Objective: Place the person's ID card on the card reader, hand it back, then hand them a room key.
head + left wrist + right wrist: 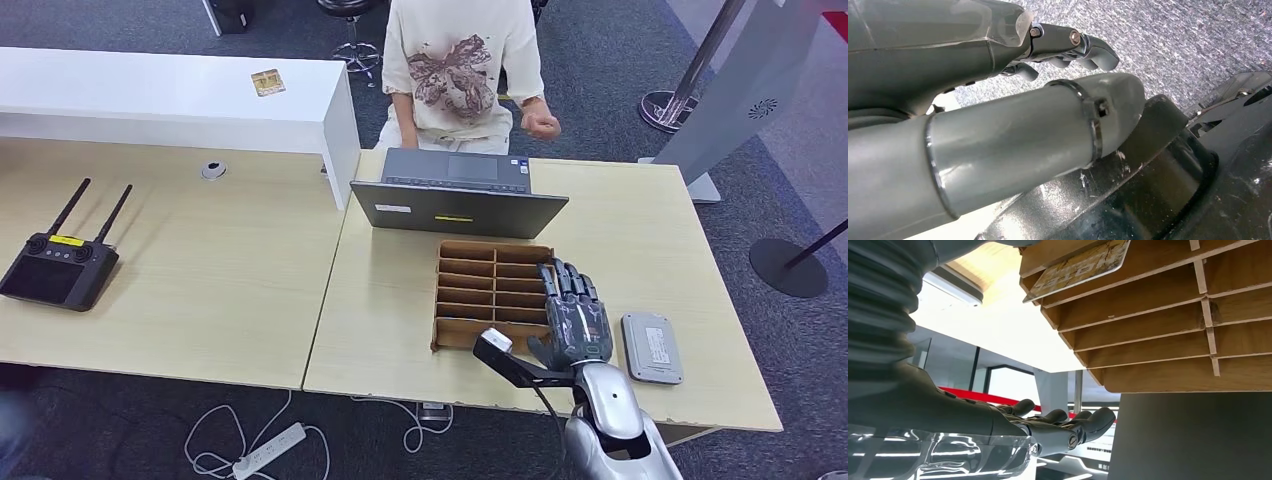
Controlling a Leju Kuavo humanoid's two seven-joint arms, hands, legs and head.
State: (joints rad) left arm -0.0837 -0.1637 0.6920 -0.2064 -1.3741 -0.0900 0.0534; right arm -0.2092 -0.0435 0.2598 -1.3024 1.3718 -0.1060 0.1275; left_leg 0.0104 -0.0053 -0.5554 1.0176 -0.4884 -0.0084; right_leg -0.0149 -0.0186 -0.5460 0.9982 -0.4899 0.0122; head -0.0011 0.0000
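My right hand (pixel 573 312) hovers at the right edge of a wooden slotted rack (pixel 492 290) on the table, fingers stretched out and apart, holding nothing. In the right wrist view the fingers (pixel 1063 424) reach along beside the rack (pixel 1158 325), and a gold patterned card (pixel 1080 266) sticks out of one slot. The grey card reader (pixel 651 347) lies flat just right of the hand. A small yellowish card (pixel 267 82) rests on the white counter (pixel 150 90). A person (pixel 462 65) sits behind the laptop. My left hand (pixel 1068 50) hangs over carpet, holding nothing.
An open grey laptop (pixel 458 195) stands just behind the rack. A black remote controller with two antennas (pixel 60 265) lies on the left table. Stanchion bases (pixel 788 265) stand on the carpet at the right. Cables and a power strip (pixel 268 450) lie below the front edge.
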